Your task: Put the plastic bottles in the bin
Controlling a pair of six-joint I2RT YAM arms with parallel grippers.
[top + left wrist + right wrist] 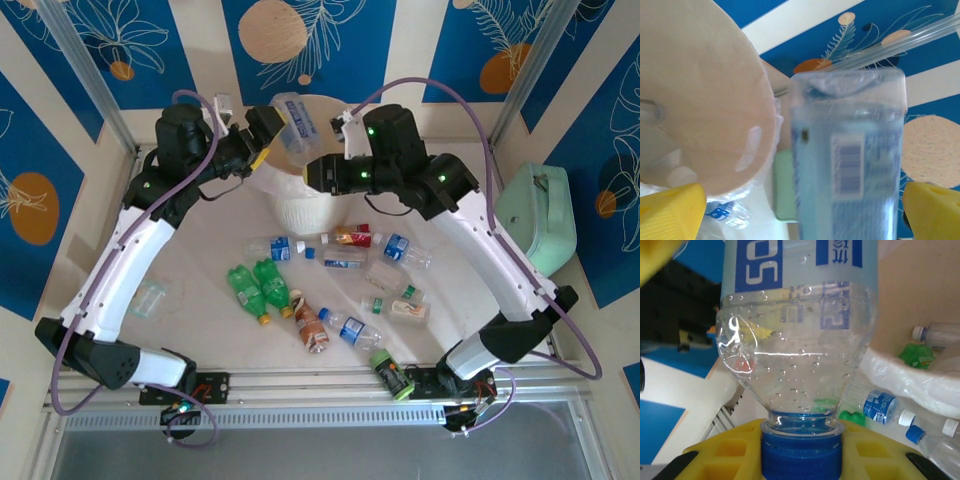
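The top external camera looks down from high behind the near edge over the table (200,255); both wrist cameras sit close to one clear bottle (797,340), sharing it and the bin (300,205)

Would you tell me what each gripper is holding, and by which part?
Right gripper grips the clear bottle by its blue cap; left gripper stands open, holding nothing.

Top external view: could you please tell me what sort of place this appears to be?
Probably a robot test cell, not a home: two arms bolted to an aluminium rail, printed blue backdrop panels on a metal frame, and plastic bottles strewn before a bin.
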